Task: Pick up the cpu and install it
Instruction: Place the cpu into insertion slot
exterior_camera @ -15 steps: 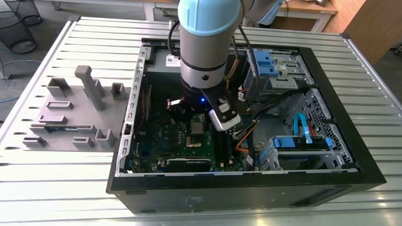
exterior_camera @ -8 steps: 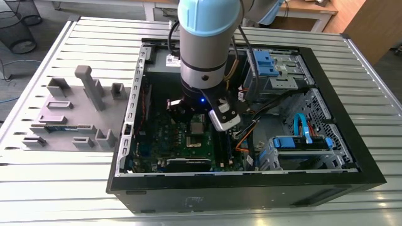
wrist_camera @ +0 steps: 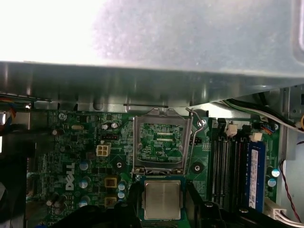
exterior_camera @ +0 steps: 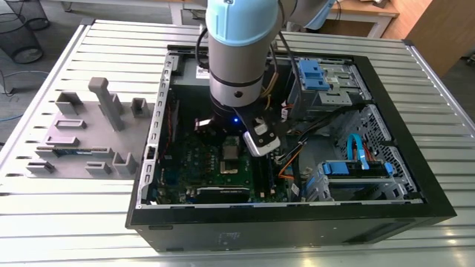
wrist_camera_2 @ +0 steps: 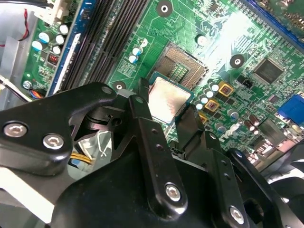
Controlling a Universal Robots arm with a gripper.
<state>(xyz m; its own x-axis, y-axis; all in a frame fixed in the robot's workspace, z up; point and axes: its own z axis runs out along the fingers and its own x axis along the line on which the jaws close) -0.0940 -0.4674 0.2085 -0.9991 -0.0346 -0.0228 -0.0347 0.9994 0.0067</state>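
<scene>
The cpu (wrist_camera_2: 167, 99) has a dull silver top with a thin green rim. The pincer (wrist_camera_2: 165, 107) is matt black with silver screw heads. The motherboard (wrist_camera_2: 187, 26) is green, dotted with gold squares. The arm (exterior_camera: 241, 39) is pale blue and silver, the case (exterior_camera: 297, 231) black, and the table (exterior_camera: 74, 222) silver-grey with ribbed stripes.

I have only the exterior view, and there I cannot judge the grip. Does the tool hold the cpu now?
Observer: Yes. In the second wrist view the tool is shut on the cpu, gripping two opposite edges.
Operator: Is the cpu already in the socket?
Observer: No. The socket is bare there, its contacts showing; the cpu shows beside it.
Operator: Which face looks at the wrist cameras?
Observer: In both wrist views, its silver top.
</scene>
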